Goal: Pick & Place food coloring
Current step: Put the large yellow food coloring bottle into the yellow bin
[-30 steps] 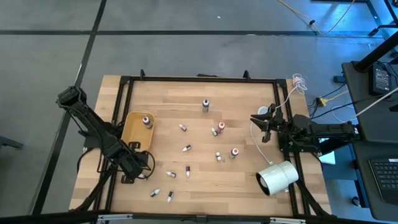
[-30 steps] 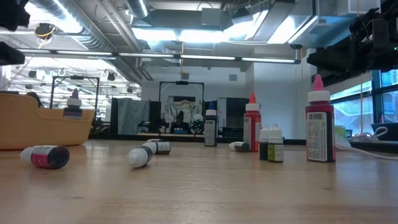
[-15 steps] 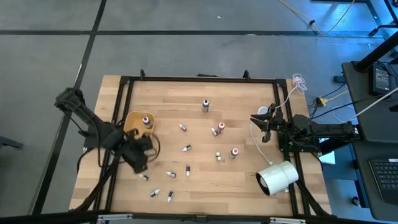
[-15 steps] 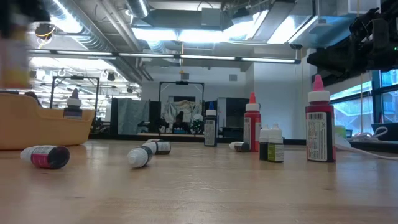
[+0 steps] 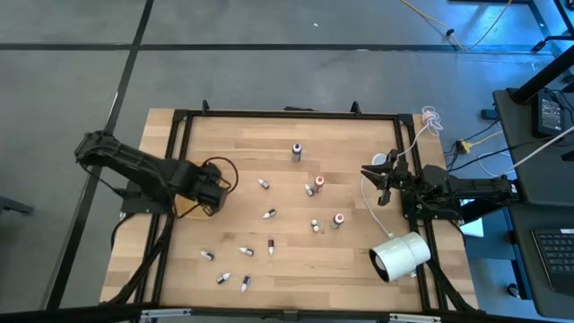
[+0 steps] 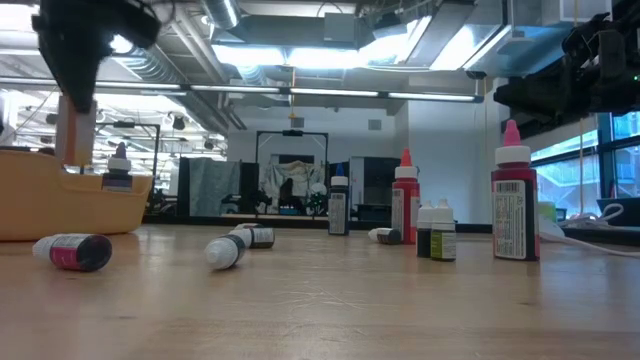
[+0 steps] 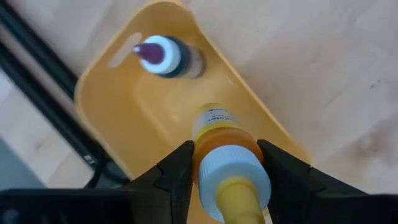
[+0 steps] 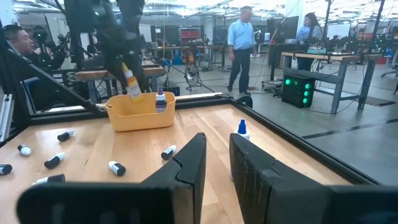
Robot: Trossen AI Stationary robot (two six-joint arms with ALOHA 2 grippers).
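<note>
My left gripper hangs over the tan tray, shut on a yellow-orange food coloring bottle with a white cap. The low view shows that bottle below the gripper, above the tray. A dark bottle with a white cap stands inside the tray. Several more small bottles stand or lie on the wooden table, such as one upright and one on its side. My right gripper waits open at the table's right edge. My left gripper pinches the yellow-orange bottle between its two fingers at the shoulder just under the white cap. The fingers come from above and lie along the bottle, cap end toward the wrist. The bottle is lifted clear, its body pointing down at the tray, slightly tilted.
A large white cylinder lies near the table's right near corner. A black frame runs round the table. White cables trail by the right arm. People show in the room beyond the table.
My left gripper has risen from the table's near left part and swung toward the far edge, ending above the tray with the yellow-orange bottle lifted clear. A small bottle that it covered near the left near corner now shows on the wood.
</note>
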